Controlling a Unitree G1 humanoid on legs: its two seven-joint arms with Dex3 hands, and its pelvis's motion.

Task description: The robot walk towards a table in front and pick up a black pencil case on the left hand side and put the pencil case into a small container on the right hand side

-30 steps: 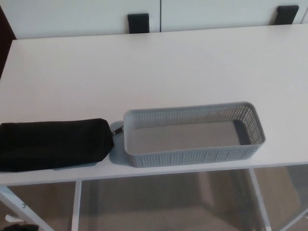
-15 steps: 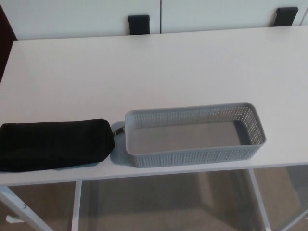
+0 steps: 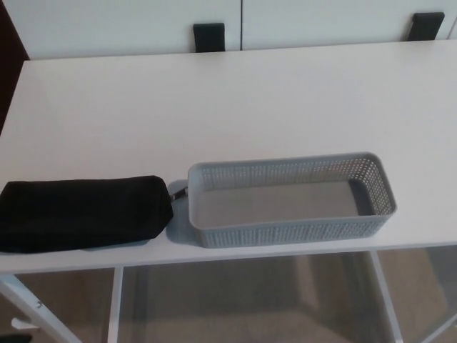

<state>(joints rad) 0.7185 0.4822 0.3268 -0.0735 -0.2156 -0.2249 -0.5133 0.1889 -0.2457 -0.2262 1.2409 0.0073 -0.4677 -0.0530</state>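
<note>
A black fabric pencil case (image 3: 82, 213) lies flat near the front left edge of the white table (image 3: 214, 107), its zipper pull pointing right. Just to its right stands a grey perforated plastic basket (image 3: 375, 186), long, shallow and with nothing inside. The case's right end almost touches the basket's left wall. Neither of my hands shows in the head view.
Beyond the table's far edge are white cabinet fronts with two black blocks (image 3: 208, 36) against them. Below the front edge I see the table's white legs (image 3: 112, 304) and a beige floor. A dark strip runs along the far left.
The whole picture has shifted slightly right, so the camera has moved. The case and basket keep their places on the table.
</note>
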